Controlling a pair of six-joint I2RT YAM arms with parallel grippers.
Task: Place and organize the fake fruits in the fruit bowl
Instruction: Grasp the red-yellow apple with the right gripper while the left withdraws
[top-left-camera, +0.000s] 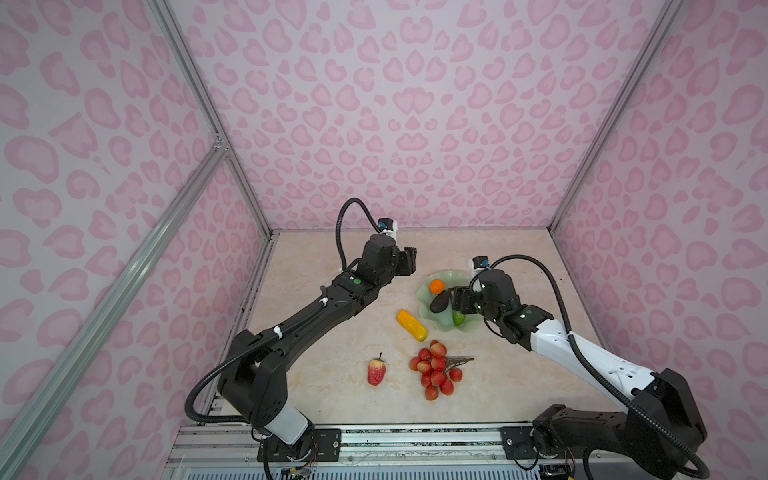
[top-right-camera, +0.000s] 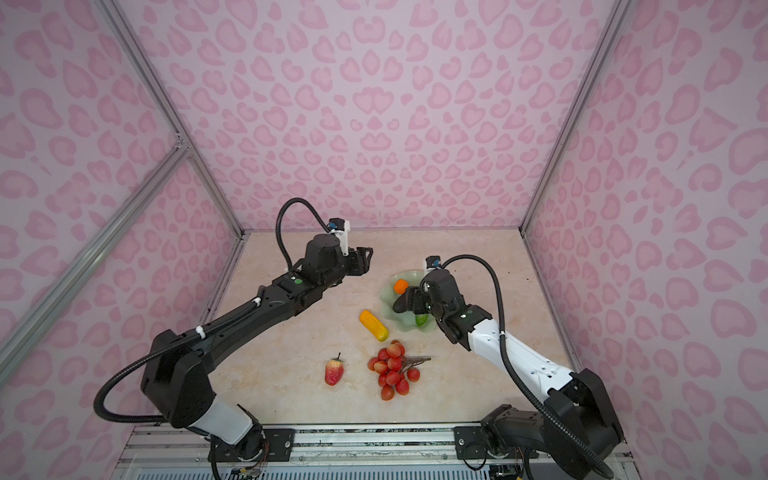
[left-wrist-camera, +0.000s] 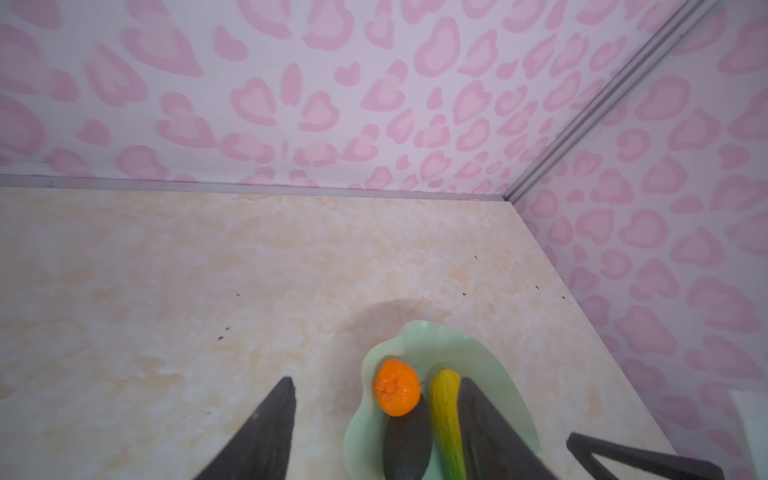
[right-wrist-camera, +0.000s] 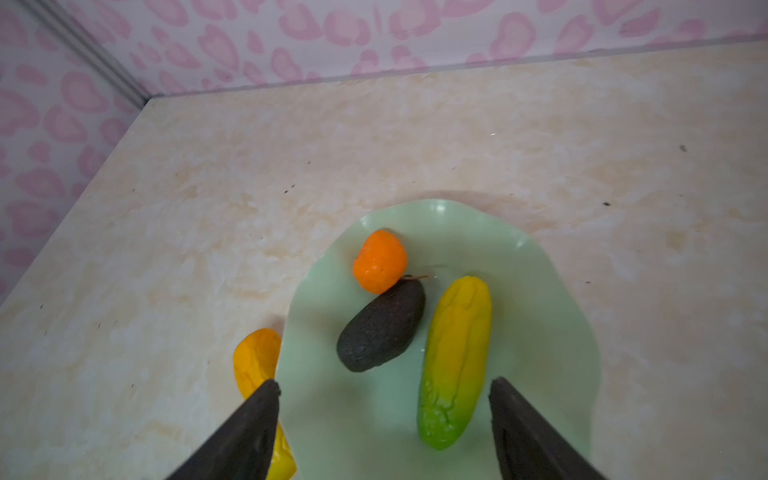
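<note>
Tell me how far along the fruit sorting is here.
Done: orange, avocado and green-yellow fruit lie in the bowl. In hand: nothing; the right hand hangs open over the bowl, the left hand open near it. To do: yellow fruit, strawberry and berry bunch on the table.

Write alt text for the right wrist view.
A mint-green bowl holds a small orange, a dark avocado and a green-yellow oblong fruit. An orange-yellow oblong fruit lies on the table beside its rim; the open right claw hangs above, empty.

Robot lab test cell, alu frame posts (top-left-camera: 194, 81), pink heart-print wall panels (top-left-camera: 415, 104), marble-look tabletop (top-left-camera: 332, 374), metal mount rail (top-left-camera: 415, 432).
</note>
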